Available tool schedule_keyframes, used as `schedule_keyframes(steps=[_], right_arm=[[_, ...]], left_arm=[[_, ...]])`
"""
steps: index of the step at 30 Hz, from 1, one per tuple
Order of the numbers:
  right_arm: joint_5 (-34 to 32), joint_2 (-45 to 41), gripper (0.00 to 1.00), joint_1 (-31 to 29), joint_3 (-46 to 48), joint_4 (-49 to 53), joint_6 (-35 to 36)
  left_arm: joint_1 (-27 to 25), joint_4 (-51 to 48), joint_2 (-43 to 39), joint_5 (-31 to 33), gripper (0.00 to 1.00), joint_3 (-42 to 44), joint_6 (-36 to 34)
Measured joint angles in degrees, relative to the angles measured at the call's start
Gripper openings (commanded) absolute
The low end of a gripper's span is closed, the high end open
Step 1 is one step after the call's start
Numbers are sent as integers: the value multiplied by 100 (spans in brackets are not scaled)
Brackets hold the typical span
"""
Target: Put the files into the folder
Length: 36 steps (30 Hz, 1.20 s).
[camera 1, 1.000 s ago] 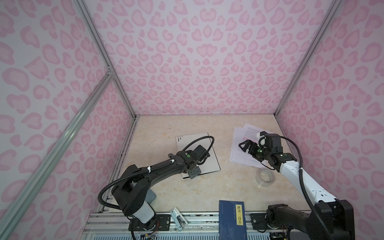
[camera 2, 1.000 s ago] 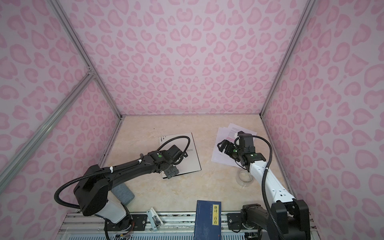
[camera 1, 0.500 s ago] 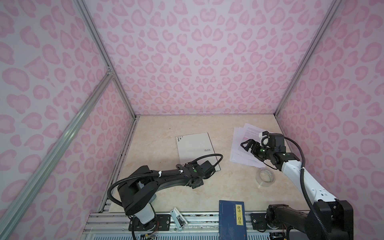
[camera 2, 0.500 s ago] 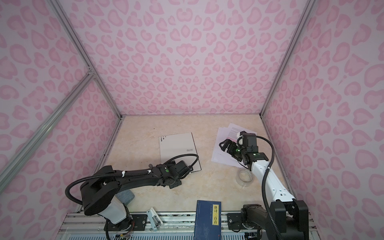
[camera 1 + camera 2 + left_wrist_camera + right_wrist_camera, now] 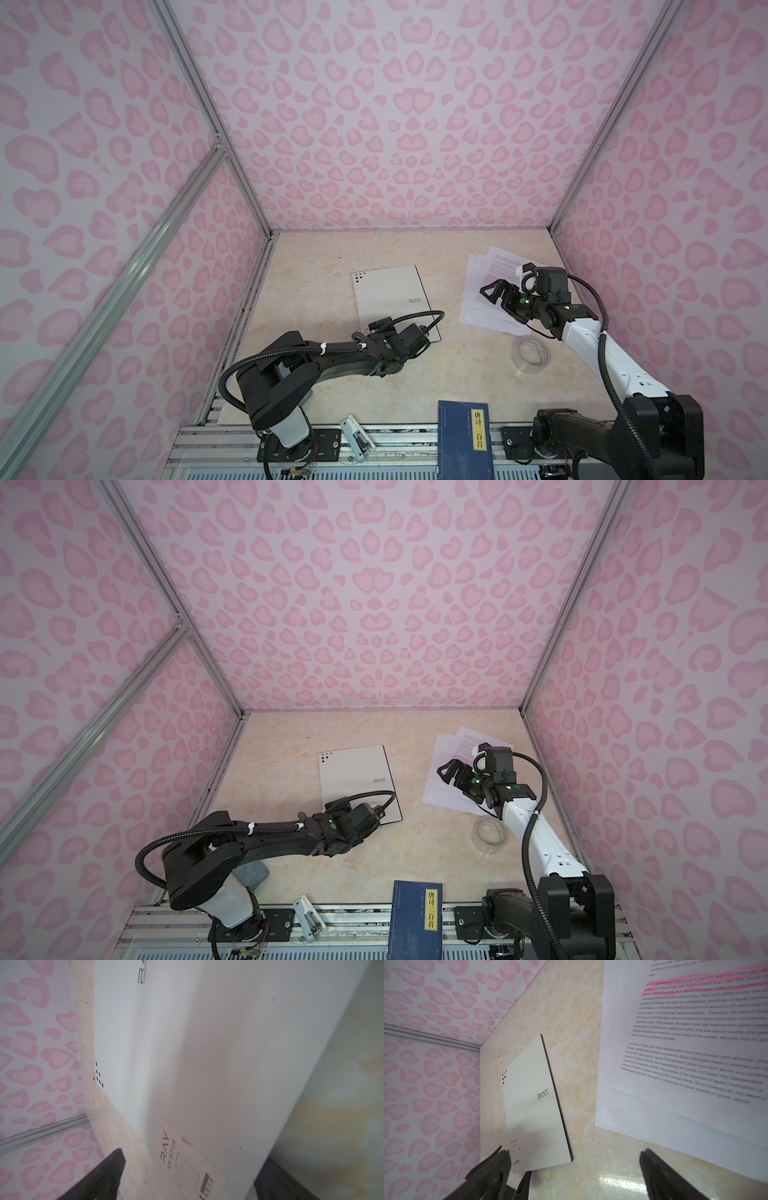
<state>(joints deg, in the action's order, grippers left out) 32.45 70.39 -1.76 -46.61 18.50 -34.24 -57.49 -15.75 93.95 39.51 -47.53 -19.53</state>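
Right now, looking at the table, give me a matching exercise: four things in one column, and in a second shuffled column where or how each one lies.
Column one:
1 folder
2 files
3 tape roll
4 blue book

Column two:
A fanned out, far right
B yellow title strip, nearest the front
C white, lying shut, in the middle
D see-through ring, right of centre

Pairs: 1-C, 2-A, 3-D, 4-B
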Motion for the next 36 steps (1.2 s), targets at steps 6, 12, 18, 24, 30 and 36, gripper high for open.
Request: schedule_keyframes(steps=[6,12,18,24,30,36], right_arm=[[385,260,100,-2,0,-61,85],[634,516,100,-219,-11,-142,249],[857,1102,99,-527,-120,-251,369],[1075,1644,99,-868,-420,-275,509],[1215,2076,99,-1145,-555,-291,605],[1366,2312,97,-1340,-535,-535,588]], left_arm=[[-11,216,-2,280,98,157,2],[-11,323,-66,538,98,201,2],[-9,387,-94,726,98,212,4],[-9,387,-92,798,98,232,9],[-9,387,-98,846,98,236,11],[-9,387,-127,859,98,240,11]])
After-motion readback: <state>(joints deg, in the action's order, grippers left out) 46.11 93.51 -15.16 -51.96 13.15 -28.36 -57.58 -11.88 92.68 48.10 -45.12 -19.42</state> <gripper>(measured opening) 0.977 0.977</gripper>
